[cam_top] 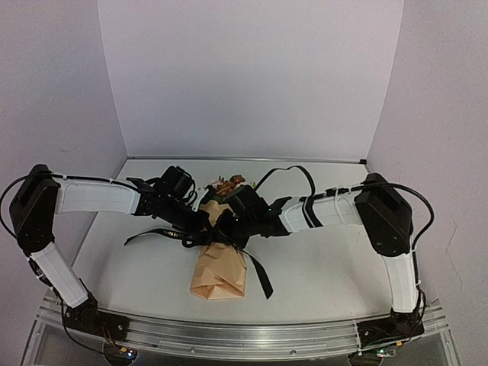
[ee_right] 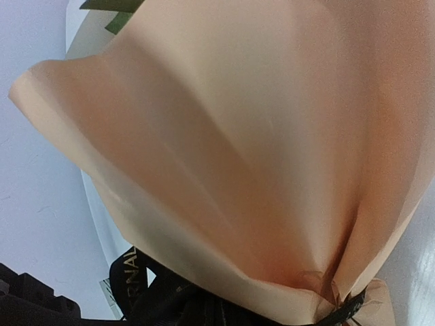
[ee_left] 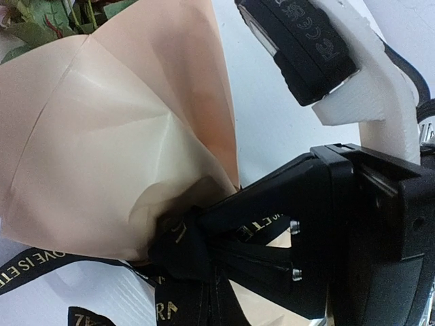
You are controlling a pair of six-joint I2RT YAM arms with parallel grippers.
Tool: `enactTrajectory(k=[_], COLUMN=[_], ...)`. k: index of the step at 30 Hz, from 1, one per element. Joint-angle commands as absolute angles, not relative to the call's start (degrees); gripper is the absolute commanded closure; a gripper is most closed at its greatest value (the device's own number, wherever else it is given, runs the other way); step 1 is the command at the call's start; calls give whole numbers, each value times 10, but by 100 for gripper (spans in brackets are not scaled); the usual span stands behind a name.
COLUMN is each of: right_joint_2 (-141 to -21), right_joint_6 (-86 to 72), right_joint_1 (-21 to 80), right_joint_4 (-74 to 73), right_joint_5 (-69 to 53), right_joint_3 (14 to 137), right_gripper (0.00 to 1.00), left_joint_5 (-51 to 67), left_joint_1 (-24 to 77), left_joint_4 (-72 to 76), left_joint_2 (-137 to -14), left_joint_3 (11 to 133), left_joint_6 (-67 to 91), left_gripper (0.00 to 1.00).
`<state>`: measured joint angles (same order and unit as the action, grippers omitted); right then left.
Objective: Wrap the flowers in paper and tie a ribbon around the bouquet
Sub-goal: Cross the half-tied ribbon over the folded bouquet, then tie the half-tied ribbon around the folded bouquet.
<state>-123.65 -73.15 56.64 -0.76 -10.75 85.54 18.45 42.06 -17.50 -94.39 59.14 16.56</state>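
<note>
The bouquet [cam_top: 219, 268] lies in the middle of the table, its tan paper [ee_left: 102, 136] drawn into a cone. The flowers [cam_top: 229, 183] show at the far end, and green leaves [ee_left: 41, 20] peek over the paper's edge. The black ribbon [ee_left: 180, 248] with light lettering is bunched round the cone's narrow waist. One tail [cam_top: 149, 235] runs left and another [cam_top: 261, 276] runs toward the near right. My left gripper [ee_left: 196, 239] is shut on the ribbon at the bunch. My right gripper [cam_top: 233, 221] meets it from the right, shut where the ribbon [ee_right: 132, 282] gathers. Its fingertips are hidden.
The right arm's wrist block [ee_left: 306, 47] hangs just above and right of the left gripper. White walls close in the table [cam_top: 328, 267] on three sides. The arm bases sit on the metal rail [cam_top: 229, 335] at the near edge.
</note>
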Motion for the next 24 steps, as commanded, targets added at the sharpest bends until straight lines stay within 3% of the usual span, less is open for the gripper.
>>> enactTrajectory(k=[1,11,24], right_joint_2=[-1225,-1212,-1233], right_joint_6=[-759,-758,-757], right_joint_1=[566,562,558], right_joint_4=[101,283,334], right_joint_5=[-110,-113,-153], right_joint_3=[813,745,749], right_gripper=[100,100,100], left_joint_5=[195,200,238], left_joint_1=[423,423,423], left_joint_4=[-148,-140,-122], left_joint_2=[-918,-915,-915], left_joint_3=[591,580,573], left_joint_6=[175,189,191], left_gripper=[97,96,86])
